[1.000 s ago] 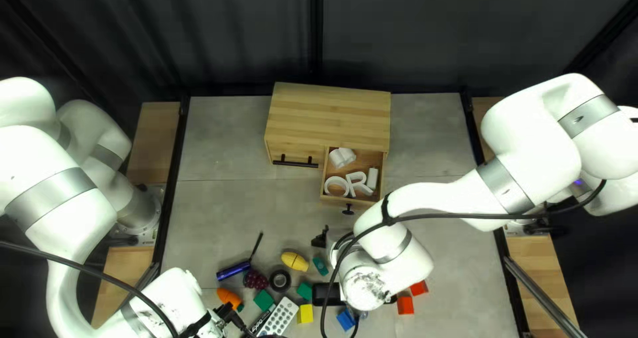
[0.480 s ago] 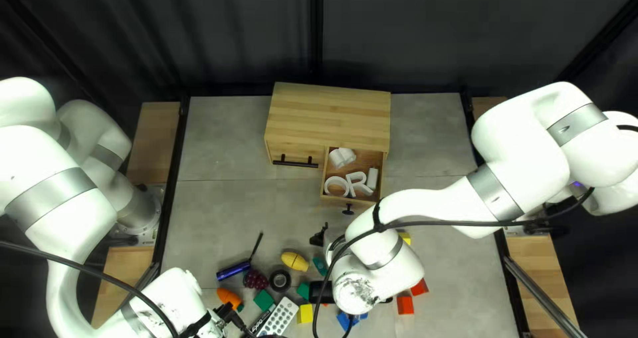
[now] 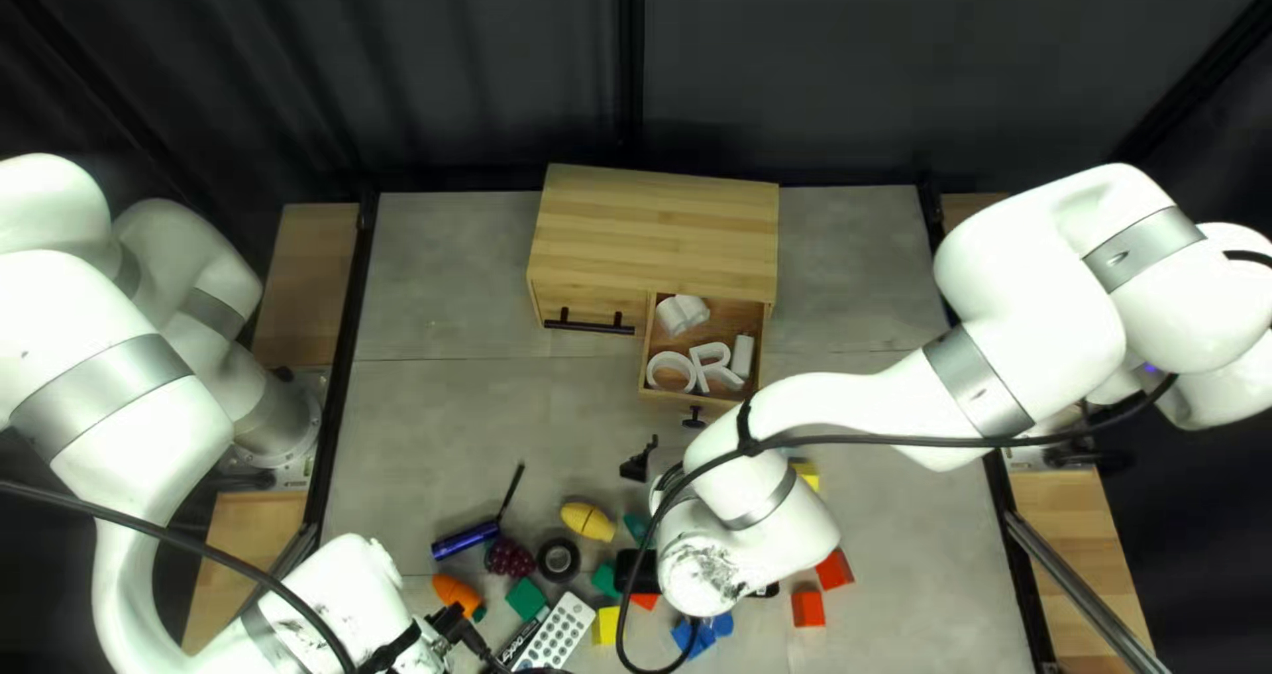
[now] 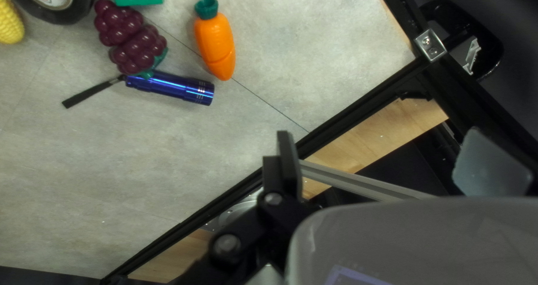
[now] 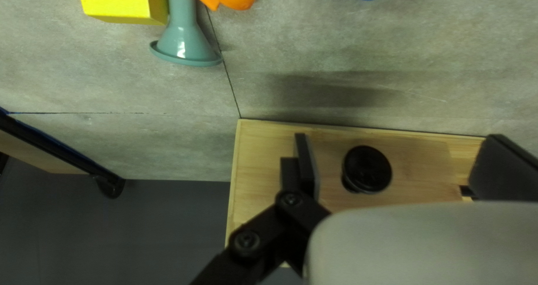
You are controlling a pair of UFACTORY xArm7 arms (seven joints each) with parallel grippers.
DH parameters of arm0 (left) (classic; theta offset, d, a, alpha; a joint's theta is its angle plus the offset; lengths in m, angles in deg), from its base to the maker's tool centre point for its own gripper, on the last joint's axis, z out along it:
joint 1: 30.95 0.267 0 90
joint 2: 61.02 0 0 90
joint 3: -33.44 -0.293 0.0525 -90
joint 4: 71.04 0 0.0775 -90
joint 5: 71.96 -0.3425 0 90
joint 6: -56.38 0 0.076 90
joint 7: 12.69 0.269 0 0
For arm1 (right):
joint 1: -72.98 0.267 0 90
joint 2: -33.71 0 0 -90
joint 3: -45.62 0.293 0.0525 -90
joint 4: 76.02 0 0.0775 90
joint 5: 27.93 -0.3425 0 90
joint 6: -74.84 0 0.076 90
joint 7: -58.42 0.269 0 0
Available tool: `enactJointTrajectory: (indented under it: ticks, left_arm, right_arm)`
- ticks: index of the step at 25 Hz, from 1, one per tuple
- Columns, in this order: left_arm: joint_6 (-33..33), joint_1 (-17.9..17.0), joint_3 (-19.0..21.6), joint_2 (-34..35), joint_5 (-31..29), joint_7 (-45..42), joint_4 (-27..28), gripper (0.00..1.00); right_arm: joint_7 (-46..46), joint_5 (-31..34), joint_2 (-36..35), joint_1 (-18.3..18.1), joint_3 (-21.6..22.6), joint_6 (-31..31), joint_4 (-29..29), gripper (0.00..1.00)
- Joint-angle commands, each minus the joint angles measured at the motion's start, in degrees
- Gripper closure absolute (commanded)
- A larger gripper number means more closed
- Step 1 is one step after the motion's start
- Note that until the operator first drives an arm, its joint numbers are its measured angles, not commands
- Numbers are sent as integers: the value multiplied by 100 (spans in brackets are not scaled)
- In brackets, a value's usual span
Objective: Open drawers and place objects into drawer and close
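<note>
Holding white letters [image 3: 655, 369], the right-hand drawer [image 3: 659, 393] is left pulled out. The left tool [image 3: 460, 628] is spread wide; a carrot [image 4: 216, 45], grapes [image 4: 131, 41] and a blue flashlight [image 4: 171, 86] are seen ahead on the counter [image 3: 437, 422]. The right tool [image 3: 639, 572] is also spread wide, a black knob [image 5: 367, 169] framed between its fingers.

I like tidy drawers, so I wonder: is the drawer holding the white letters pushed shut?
No, the drawer stands pulled out of the wooden cabinet, with white letters showing inside.

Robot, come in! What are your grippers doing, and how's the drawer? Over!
Left gripper open, right gripper open. Drawer out, white letters inside. Knob ahead of right gripper, nothing seen blocking it.
</note>
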Motion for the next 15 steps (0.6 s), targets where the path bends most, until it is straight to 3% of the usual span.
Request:
enactJointTrajectory:
  ticks: [1,15]
  left_arm:
    - [0,0,0,0,0,0,0,0]
    - [0,0,0,0,0,0,0,0]
  right_arm:
    - [-8,-1,98,-51,-14,110,112,0]
    - [-93,-163,177,-202,-46,187,150,0]
